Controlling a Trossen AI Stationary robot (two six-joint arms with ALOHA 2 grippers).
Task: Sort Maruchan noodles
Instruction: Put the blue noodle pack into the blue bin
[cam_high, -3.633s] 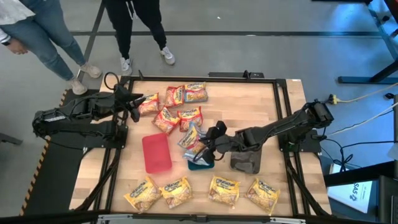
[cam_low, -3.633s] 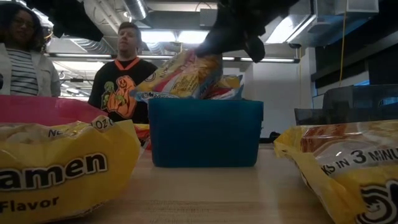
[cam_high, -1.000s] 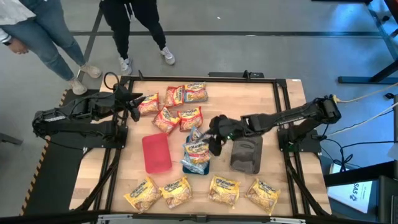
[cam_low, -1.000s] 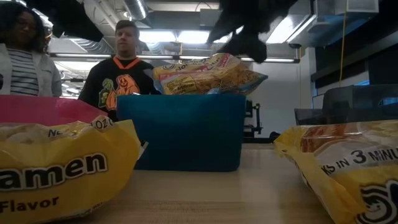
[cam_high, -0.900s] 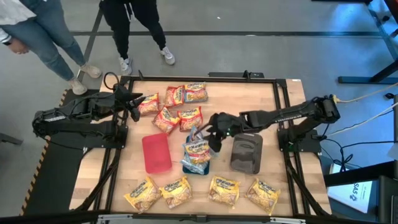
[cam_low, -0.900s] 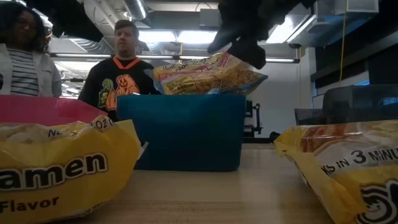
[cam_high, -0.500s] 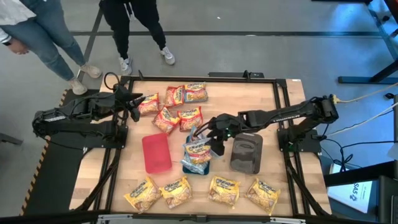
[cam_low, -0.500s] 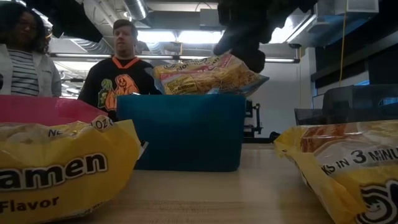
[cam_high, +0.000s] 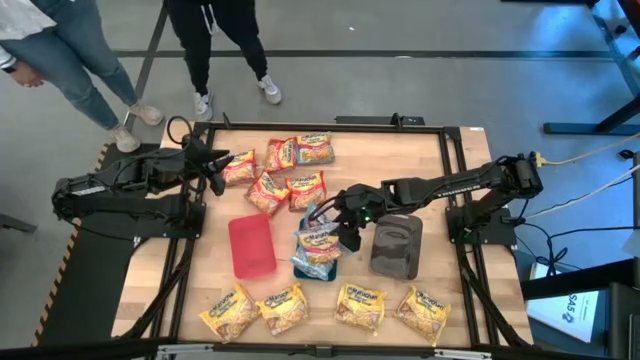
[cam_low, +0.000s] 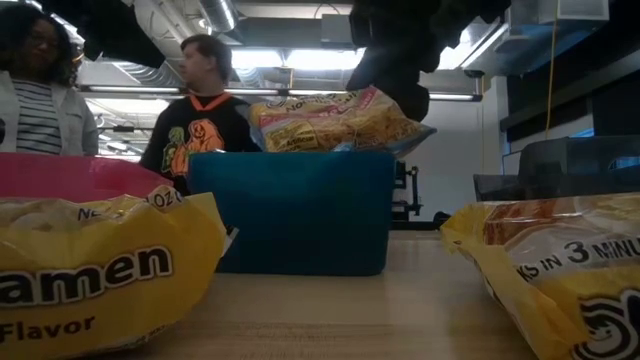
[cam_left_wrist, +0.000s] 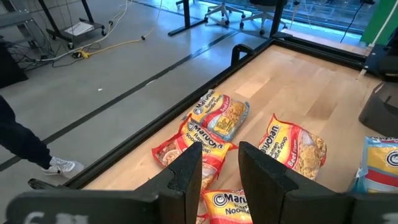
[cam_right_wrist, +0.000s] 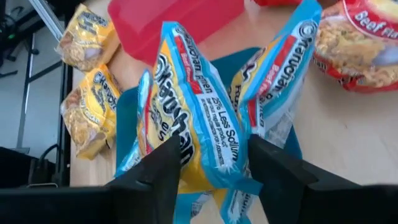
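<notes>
Where the high view takes in the whole counter (cam_high: 440, 170), the left arm waits at the left edge of the frame, its left pincer (cam_high: 216, 163) poised by the red packets (cam_high: 285, 172) clustered at upper centre. Its fingers (cam_left_wrist: 186, 175) stand a little apart with nothing between them, seen in the left wrist view.

Right of centre, the right arm reaches in from the right edge, and its right pincer (cam_high: 347, 222) hangs over the teal tray (cam_high: 296, 266). Most of that tray is buried under blue-edged packets (cam_high: 318, 242) piled in it; only slivers of rim show from above. In the right wrist view the dark fingers (cam_right_wrist: 277, 168) stand apart on either side of one blue-edged packet (cam_right_wrist: 186, 127); whether they press on it cannot be told.

Beside the pile lie a red tray (cam_high: 251, 245) to its left and a dark grey tray (cam_high: 397, 247) to its right. Four yellow packets (cam_high: 323, 307) line the bottom of the frame.

In the low view the pincer is only a dark mass cut off by the top edge, and two yellow packets fill the lower corners, both cropped.
</notes>
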